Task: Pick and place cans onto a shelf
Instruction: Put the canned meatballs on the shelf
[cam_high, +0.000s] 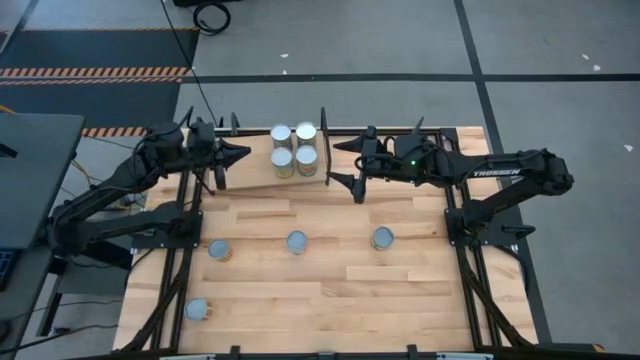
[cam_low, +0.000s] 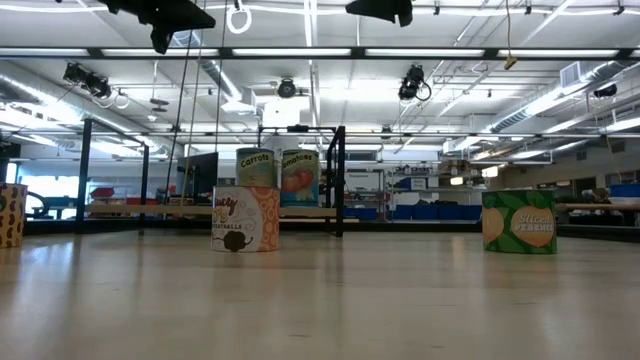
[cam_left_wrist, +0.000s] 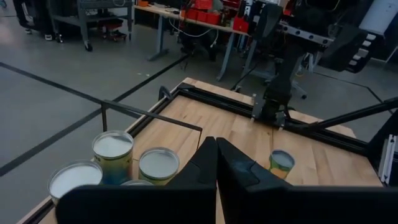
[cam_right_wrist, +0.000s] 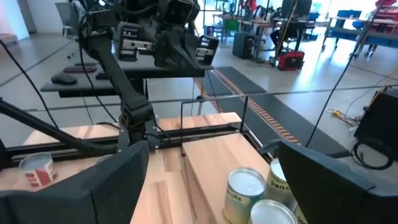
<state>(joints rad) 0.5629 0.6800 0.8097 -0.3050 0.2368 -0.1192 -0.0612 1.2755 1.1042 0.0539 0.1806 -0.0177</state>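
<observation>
From above, we see four cans (cam_high: 294, 148) standing in a tight square on the shelf (cam_high: 258, 172), a light plank at the far middle of the table (cam_high: 330, 300), just left of its black upright divider (cam_high: 324, 145). Four more cans stand apart on the tabletop: one (cam_high: 219, 250) at the left, one (cam_high: 297, 242) in the middle, one (cam_high: 383, 238) at the right, and one (cam_high: 197, 309) nearer, at the left edge. The left gripper (cam_high: 240, 153) hangs over the left end of the shelf with its fingers pressed together and holds nothing. The right gripper (cam_high: 345, 163) hangs just right of the divider, its fingers spread wide and empty.

From table height, we see the shelved cans (cam_low: 278, 177) in the middle distance, raised on the plank, with a printed can (cam_low: 246, 219) in front of them on the tabletop. A green can (cam_low: 519, 221) stands to the right, and another can (cam_low: 11, 214) shows at the left edge. Both arms show only as dark shapes at the top.

Through the left wrist camera, we look past the closed fingers (cam_left_wrist: 214, 171) at the silver tops of the shelved cans (cam_left_wrist: 112, 157), with one single can (cam_left_wrist: 282, 164) farther off on the tabletop.

Through the right wrist camera, we see the two fingers (cam_right_wrist: 118, 180) held far apart, the shelved cans (cam_right_wrist: 245, 193) between them, bare shelf (cam_right_wrist: 211, 158) beyond, and one can (cam_right_wrist: 37, 170) on the table farther off. The left arm (cam_right_wrist: 134, 68) rises beyond the shelf.
</observation>
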